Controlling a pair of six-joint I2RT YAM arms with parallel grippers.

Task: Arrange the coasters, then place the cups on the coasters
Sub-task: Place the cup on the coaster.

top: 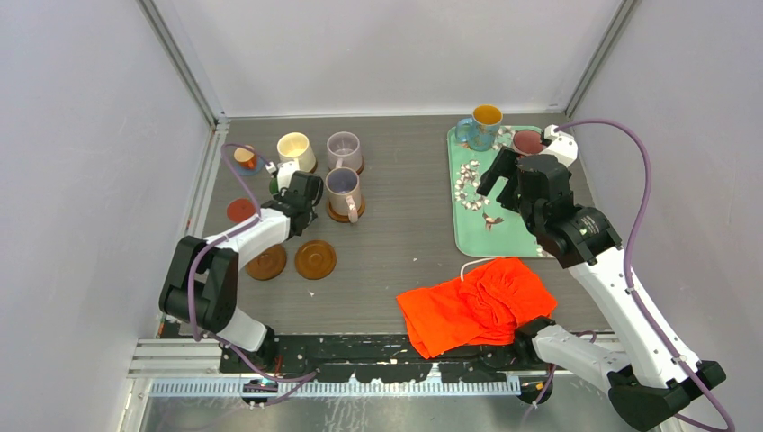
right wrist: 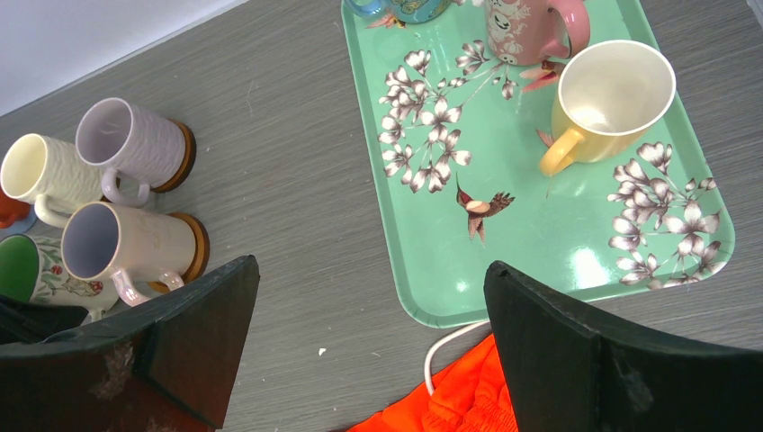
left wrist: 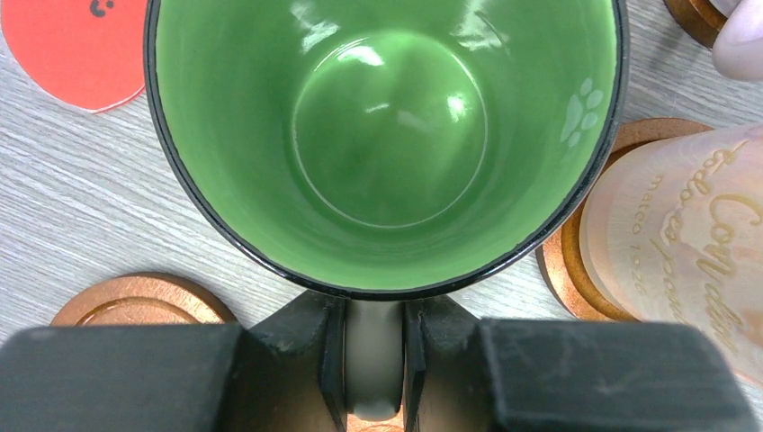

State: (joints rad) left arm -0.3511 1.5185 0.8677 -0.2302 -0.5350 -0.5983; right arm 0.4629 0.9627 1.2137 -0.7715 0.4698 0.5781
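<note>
Left tool (left wrist: 373, 360) grips green mug (left wrist: 387, 135) by handle

Green-lined mug (left wrist: 387, 135) with black rim, mint tray (right wrist: 549, 243) with white blossoms, orange cloth (top: 477, 306), brown coasters (top: 315, 259)

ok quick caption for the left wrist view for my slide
Left claw shut on the handle of the green-lined mug, a pale mug on a wooden coaster beside it.
</note>
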